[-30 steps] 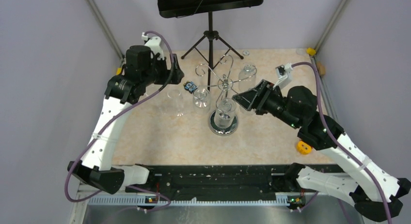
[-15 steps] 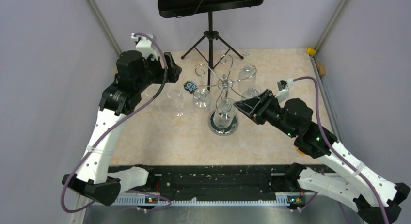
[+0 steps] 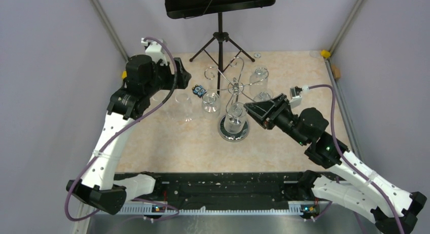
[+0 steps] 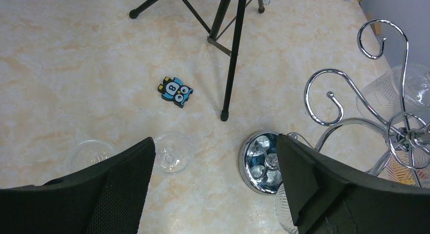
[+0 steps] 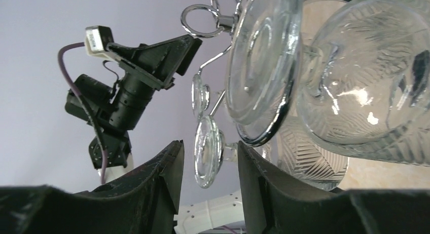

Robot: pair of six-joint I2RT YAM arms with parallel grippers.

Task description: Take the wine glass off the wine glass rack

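The clear leaf-cut wine glass [image 5: 365,77] hangs upside down from the shiny chrome wire wine glass rack [image 3: 223,131]. Its long axis is upright, with the round foot caught in a curled hook above and the mouth toward the marbled beige surface [image 3: 167,143]. It sits beside the fingers of the right gripper [image 5: 209,145], short of their tips, to the side of the gap away from the arm bases, not between the fingers. Those fingers stand partly spread and pinch nothing; whether one touches the bowl cannot be told. The bowl's rim runs out of the wrist view, and from above the gripper covers its lower part. Other hanging glasses [image 5: 208,150] show beyond the fingertips. The left gripper [image 4: 215,143], well apart from the wine glass, is spread wide and bare above two standing glasses [image 4: 172,152] on the surface.
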